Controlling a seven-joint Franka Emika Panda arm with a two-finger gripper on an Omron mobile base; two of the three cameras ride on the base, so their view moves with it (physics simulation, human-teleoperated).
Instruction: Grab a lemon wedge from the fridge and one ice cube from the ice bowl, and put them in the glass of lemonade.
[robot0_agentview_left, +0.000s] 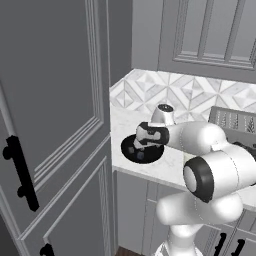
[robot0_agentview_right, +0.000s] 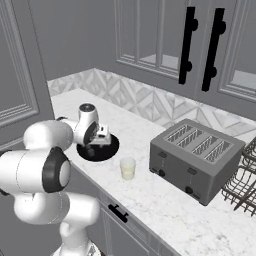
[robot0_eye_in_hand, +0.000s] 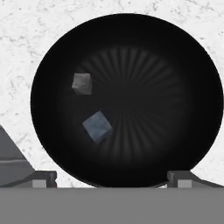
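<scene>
Hand view looks straight down into the ice bowl (robot0_eye_in_hand: 127, 57), and we see two ice cubes on its dark ribbed floor: a greyish cube (robot0_eye_in_hand: 82, 83) and a bluish cube (robot0_eye_in_hand: 97, 126), near each other but apart, both off to one side of the centre. The gripper (robot0_eye_in_hand: 112, 178) hangs above the bowl with its fingertips (robot0_eye_in_hand: 43, 178) spread to full width, one at each lower corner, and nothing between them.

We can read no brand, label or writing on any object.

In the right base view, the bowl (robot0_agentview_right: 107, 149) sits on a white marble counter (robot0_agentview_right: 170, 200), with the gripper (robot0_agentview_right: 101, 136) just over it. The glass of lemonade (robot0_agentview_right: 128, 168) stands upright near the bowl, between it and a grey four-slot toaster (robot0_agentview_right: 196, 159). A wire dish rack (robot0_agentview_right: 242, 175) shows at the right edge. A grey-white diamond-tile backsplash (robot0_agentview_right: 145, 102) runs behind the counter, below grey panelled wall cabinets (robot0_agentview_right: 150, 35) with black handles (robot0_agentview_right: 187, 45).

In the left base view, a tall grey panelled cabinet (robot0_agentview_left: 55, 115) with black handles stands left of the counter.
</scene>
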